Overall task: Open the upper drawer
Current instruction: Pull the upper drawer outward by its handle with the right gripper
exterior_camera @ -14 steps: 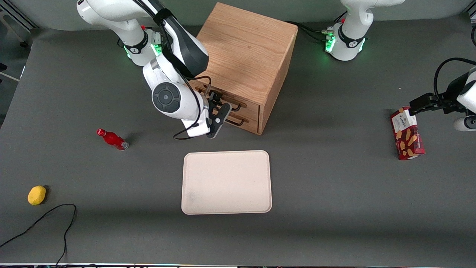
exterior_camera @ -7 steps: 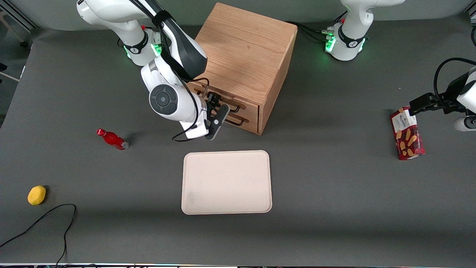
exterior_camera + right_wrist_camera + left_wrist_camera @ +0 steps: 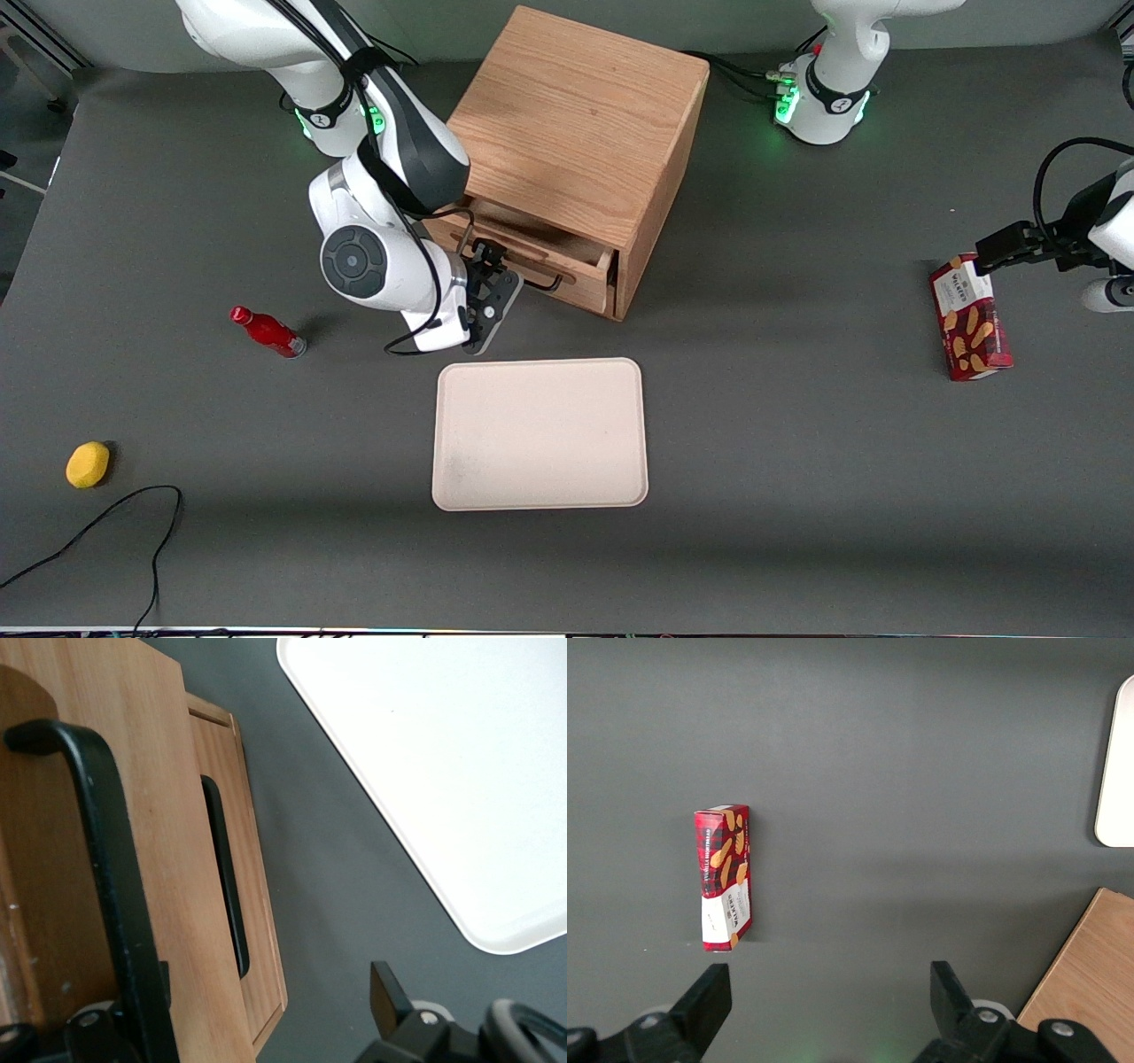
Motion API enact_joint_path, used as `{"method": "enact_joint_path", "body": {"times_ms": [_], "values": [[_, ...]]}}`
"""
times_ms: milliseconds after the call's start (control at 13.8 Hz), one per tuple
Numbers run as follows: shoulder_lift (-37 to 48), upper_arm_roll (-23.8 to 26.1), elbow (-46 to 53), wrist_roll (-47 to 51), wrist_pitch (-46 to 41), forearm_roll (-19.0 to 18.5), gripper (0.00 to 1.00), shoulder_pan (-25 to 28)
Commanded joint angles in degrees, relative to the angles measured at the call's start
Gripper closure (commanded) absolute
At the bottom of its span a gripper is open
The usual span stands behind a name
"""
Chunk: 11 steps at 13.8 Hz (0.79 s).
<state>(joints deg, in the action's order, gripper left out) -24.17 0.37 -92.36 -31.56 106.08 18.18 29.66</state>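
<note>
The oak cabinet [image 3: 576, 133] stands at the back of the table. Its upper drawer [image 3: 532, 252] is pulled partly out, with the inside showing. Its black bar handle [image 3: 542, 282] runs along the front. My right gripper [image 3: 485, 259] is at the handle's end toward the working arm. In the right wrist view the gripper [image 3: 239, 1019] is open, with the handle [image 3: 111, 877] against one finger [image 3: 89, 1028] and the other finger [image 3: 385, 992] well apart over the table. The upper drawer front [image 3: 168, 815] stands out past the lower drawer [image 3: 261, 930], whose own handle [image 3: 226, 877] shows.
A cream tray [image 3: 540, 434] lies just nearer the front camera than the gripper. A red bottle [image 3: 266, 330], a lemon [image 3: 87, 464] and a black cable [image 3: 133, 523] lie toward the working arm's end. A red cookie box [image 3: 970, 330] lies toward the parked arm's end, also in the left wrist view [image 3: 725, 877].
The upper drawer has slid out of the cabinet toward the front camera. My gripper and wrist moved with the handle, nearer the tray and toward the working arm's end.
</note>
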Motion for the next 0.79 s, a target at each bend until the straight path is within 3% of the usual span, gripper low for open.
{"method": "enact_joint_path", "body": {"times_ms": [0, 722], "values": [[-1.92, -0.02, 2.97, -1.58, 0.18, 0.72, 0.0, -1.0], [-7.2, -0.02, 10.53, -1.49, -0.69, 0.63, 0.0, -3.55]]}}
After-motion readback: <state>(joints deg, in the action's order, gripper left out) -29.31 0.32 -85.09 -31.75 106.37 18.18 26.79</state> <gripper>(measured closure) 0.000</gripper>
